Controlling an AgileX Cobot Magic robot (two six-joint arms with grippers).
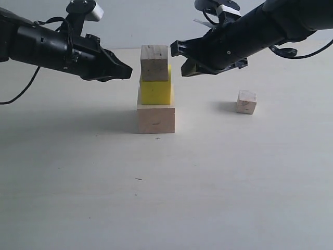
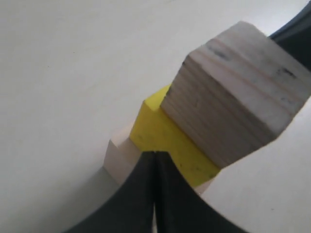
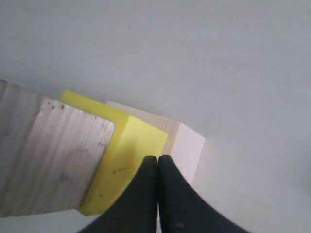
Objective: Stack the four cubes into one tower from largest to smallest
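exterior view: three tiers are seen stacked, the largest cube, the yellow cube and the knotty cube. the tiniest cube lies on the table, well apart to the right, not yet placed. the top tier is flanked by the left pincer and right pincer.

left wrist view: the jaws are pressed together, empty, just beside the yellow cube.

right wrist view: the jaws are likewise shut, nothing pinched, near the yellow cube's corner.

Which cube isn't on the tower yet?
The tiniest pale wood cube, alone on the table off to the right; the large wood base, yellow cube and knotty wood cube are already stacked.
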